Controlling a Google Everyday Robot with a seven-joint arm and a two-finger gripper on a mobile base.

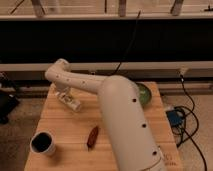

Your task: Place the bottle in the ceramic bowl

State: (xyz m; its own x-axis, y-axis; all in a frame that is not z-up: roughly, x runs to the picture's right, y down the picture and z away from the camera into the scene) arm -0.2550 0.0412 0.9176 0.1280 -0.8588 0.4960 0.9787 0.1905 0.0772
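The small pale bottle (72, 103) lies on the wooden table (60, 125) near its far left corner. My gripper (65, 95) hangs from the white arm (90, 85) right above the bottle, at its far end; I cannot tell whether it touches it. The green ceramic bowl (145, 94) stands at the far right of the table, mostly hidden behind the arm's thick white link (127, 130).
A pale mug (42, 143) stands at the front left corner. A dark red-brown elongated item (92, 137) lies front of centre. Cables and a blue box (175, 119) lie on the floor to the right. A dark wall runs behind the table.
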